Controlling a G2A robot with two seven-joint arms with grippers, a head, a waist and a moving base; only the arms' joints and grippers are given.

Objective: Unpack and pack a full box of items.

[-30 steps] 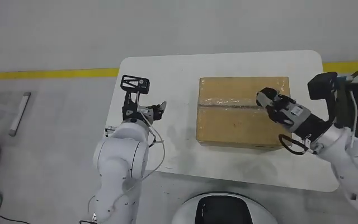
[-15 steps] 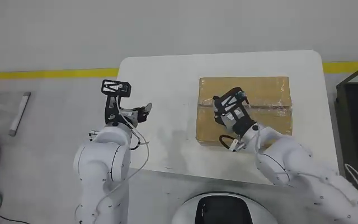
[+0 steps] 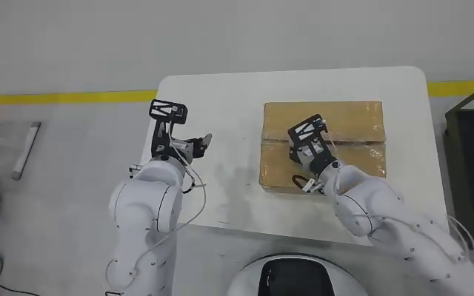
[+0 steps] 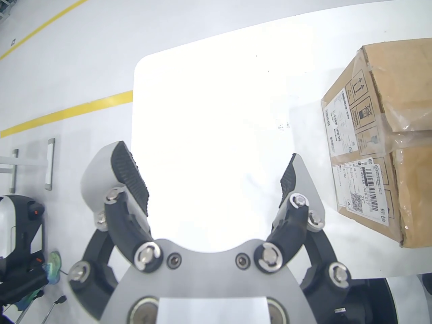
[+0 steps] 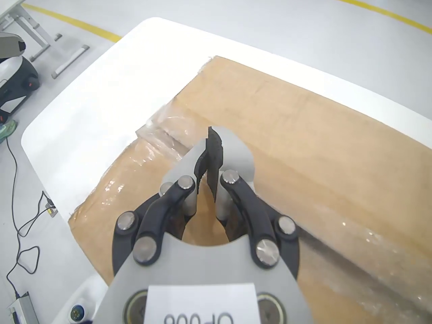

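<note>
A brown cardboard box (image 3: 348,118), its flaps closed and its centre seam covered with clear tape (image 3: 363,137), lies on the right half of the white table (image 3: 222,96). My right gripper (image 3: 307,135) is shut and empty, just above the taped seam near the box's left end; the right wrist view has its fingertips (image 5: 211,143) together over the tape (image 5: 168,133) and the box (image 5: 303,129). My left gripper (image 3: 187,127) stands open and empty above the table's left edge, well apart from the box (image 4: 381,156); the left wrist view shows its fingers (image 4: 130,173) spread wide.
Bare table lies between the left gripper and the box's labelled end (image 4: 357,170). A yellow line (image 3: 74,96) crosses the floor behind the table. A metal bar (image 3: 24,150) lies on the floor at the left, and a dark unit (image 3: 461,126) stands off the table's right side.
My right arm swung in from the box's right end to its left end, above the seam. The left gripper drifted left, then back a little to the right, staying open.
</note>
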